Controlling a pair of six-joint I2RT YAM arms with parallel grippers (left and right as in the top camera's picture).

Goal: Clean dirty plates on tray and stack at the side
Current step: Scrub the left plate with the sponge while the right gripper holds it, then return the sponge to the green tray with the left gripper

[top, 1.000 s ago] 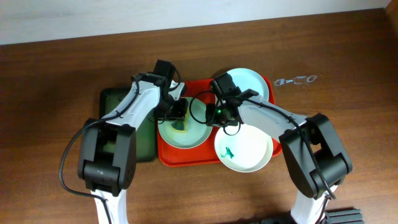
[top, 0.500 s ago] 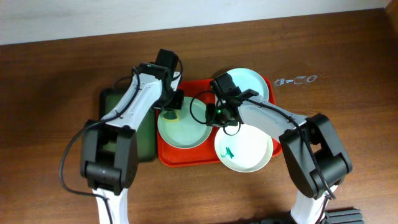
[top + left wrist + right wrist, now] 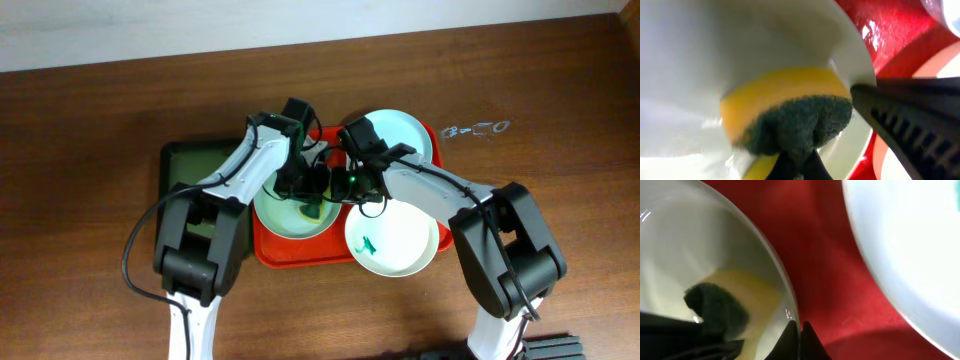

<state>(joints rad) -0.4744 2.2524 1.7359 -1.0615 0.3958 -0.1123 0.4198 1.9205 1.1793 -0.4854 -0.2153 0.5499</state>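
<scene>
On the red tray (image 3: 290,258) lie three white plates. The left plate (image 3: 278,216) has my left gripper (image 3: 312,198) inside it, shut on a yellow sponge with a dark green pad (image 3: 790,115); the yellow side presses against the plate's inner wall (image 3: 740,45). My right gripper (image 3: 345,188) is shut on this plate's right rim (image 3: 785,305), one fingertip on each side. The front right plate (image 3: 400,240) carries a teal smear (image 3: 369,243) and overhangs the tray's front edge. The back right plate (image 3: 402,135) looks pale and unmarked.
A dark green tray (image 3: 195,165) lies left of the red tray, partly under my left arm. Faint white marks (image 3: 478,128) sit on the wooden table to the back right. The two arms nearly touch over the tray's middle.
My left gripper has swept the sponge from the left plate's back left rim rightward across the plate, close to the right gripper. The right arm has not moved.
</scene>
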